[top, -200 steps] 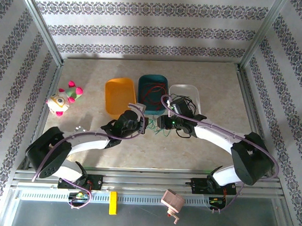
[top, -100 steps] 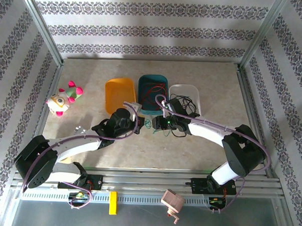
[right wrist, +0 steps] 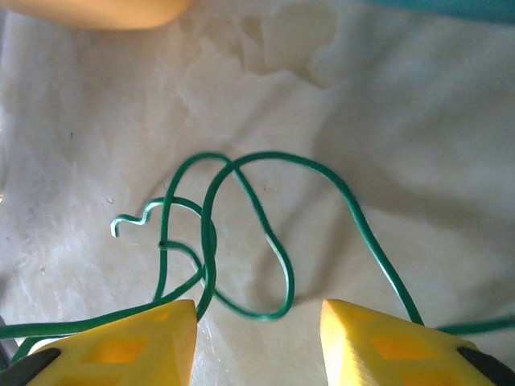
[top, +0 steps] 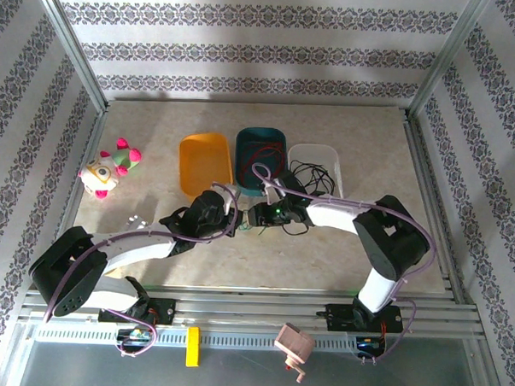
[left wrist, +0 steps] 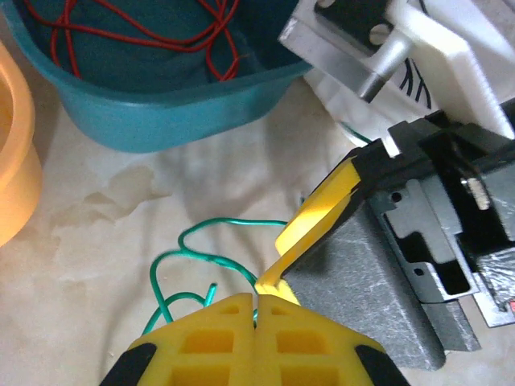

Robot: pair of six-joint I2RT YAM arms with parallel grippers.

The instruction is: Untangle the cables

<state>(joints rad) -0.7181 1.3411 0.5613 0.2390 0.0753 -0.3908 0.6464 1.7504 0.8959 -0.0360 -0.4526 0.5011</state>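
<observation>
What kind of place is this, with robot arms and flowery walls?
Probably a robot practice booth, not a home: the left arm and right arm are bolted to a metal rail, patterned wall panels box in the table, and a teal tray holds red wires.

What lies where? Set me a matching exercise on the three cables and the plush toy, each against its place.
Things:
1. red cable
2. black cable
3. green cable
4. plush toy

Places:
A. loose on the bare table, in front of the trays
B. in the white tray
C. in the teal tray
D. near the table's left edge

Pairs: 1-C, 2-B, 3-A, 4-D
</observation>
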